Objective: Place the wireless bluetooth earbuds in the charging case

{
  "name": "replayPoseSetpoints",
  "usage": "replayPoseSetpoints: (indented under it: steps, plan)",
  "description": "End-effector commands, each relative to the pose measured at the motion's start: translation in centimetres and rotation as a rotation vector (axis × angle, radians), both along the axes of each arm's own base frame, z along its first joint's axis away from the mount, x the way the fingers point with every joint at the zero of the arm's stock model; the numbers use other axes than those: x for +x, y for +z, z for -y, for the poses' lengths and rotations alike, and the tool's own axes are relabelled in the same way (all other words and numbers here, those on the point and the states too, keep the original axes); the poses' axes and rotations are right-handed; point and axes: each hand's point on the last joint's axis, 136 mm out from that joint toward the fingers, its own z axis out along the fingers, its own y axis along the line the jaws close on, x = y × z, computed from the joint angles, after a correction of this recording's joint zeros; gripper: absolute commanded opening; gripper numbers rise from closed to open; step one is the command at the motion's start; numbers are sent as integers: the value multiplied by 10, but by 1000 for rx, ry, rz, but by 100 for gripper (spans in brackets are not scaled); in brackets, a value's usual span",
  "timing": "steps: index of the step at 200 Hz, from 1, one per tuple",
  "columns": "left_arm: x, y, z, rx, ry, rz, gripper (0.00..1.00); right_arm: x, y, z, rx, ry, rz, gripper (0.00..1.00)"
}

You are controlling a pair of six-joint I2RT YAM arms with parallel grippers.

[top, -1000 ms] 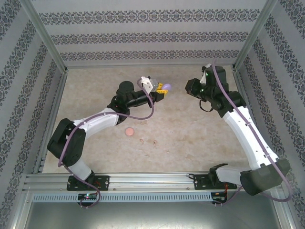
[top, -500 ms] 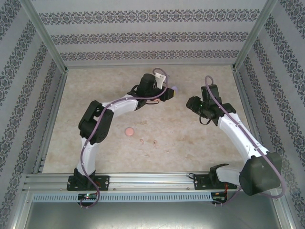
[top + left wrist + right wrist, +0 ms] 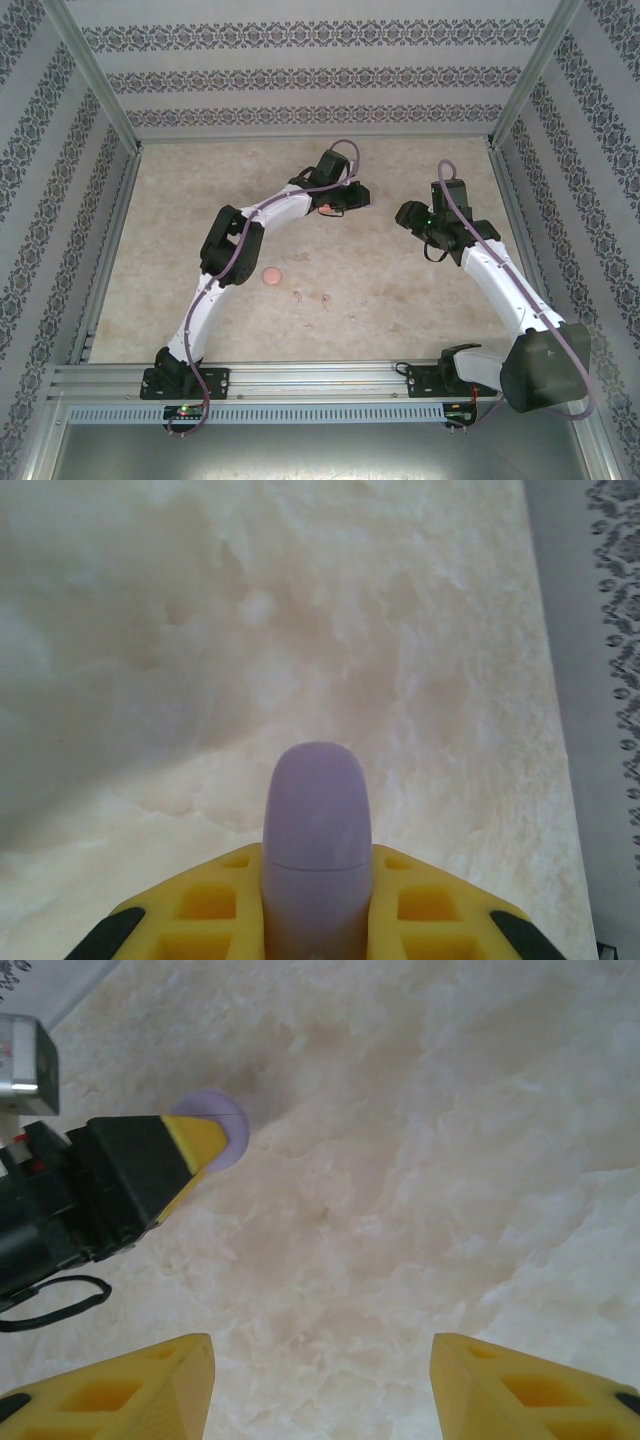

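My left gripper (image 3: 318,905) gripped the purple charging case (image 3: 317,800); near that case, my right gripper (image 3: 320,1385) hung wide open, empty.

The purple case (image 3: 317,820) runs off the left wrist view at 6 o'clock, its lower end unseen. The yellow fingers (image 3: 215,905) of the left gripper (image 3: 316,852), clamped on its sides, are cut by that same edge. Seen from the right wrist, the case sits mostly behind a left fingertip, with a lilac arc peeking out at its 1 o'clock. The right gripper (image 3: 320,1345) has both spread fingers cropped at 6 o'clock. From above, the left arm (image 3: 280,205) covers its own jaws and the case. At 5 o'clock of the round pink case (image 3: 271,275), the earbuds (image 3: 297,295) are specks, their stems and colours too small to tell.
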Motion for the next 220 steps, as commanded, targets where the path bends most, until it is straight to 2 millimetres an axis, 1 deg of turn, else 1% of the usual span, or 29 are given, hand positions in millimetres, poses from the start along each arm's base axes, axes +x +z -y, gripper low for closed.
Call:
replayPoseSetpoints:
  steps: [1,30,48,55,71,100,117,151,175,198,215,220]
  plan:
    - [-20,-25,0,113,29,-129,11,2,7,-3,22,24,40,61]
    - [-23,-43,-1,159,48,-176,16,5,9,-6,42,27,48,64]
    - [-25,-51,-5,200,53,-187,22,6,11,-7,53,29,50,67]
    - [-25,-52,-6,213,53,-183,25,6,11,-7,55,31,50,67]
    - [-27,-56,-11,255,55,-176,34,7,15,-8,56,38,56,73]
    - [-29,-59,-24,333,63,-162,42,5,21,-8,52,46,70,80]
    - [-29,-57,-31,375,62,-145,44,4,24,-8,52,51,76,82]
    - [-26,-42,-42,442,50,-78,48,1,27,-9,50,61,74,87]
    - [-22,-23,-50,485,47,-16,50,-3,25,-8,43,66,65,89]
    - [-19,3,-53,508,38,61,50,-6,26,-7,36,68,66,91]
    - [-17,30,-54,512,33,137,50,-8,25,-6,30,74,66,91]
    - [-16,42,-55,508,33,166,51,-9,24,-6,27,74,66,91]
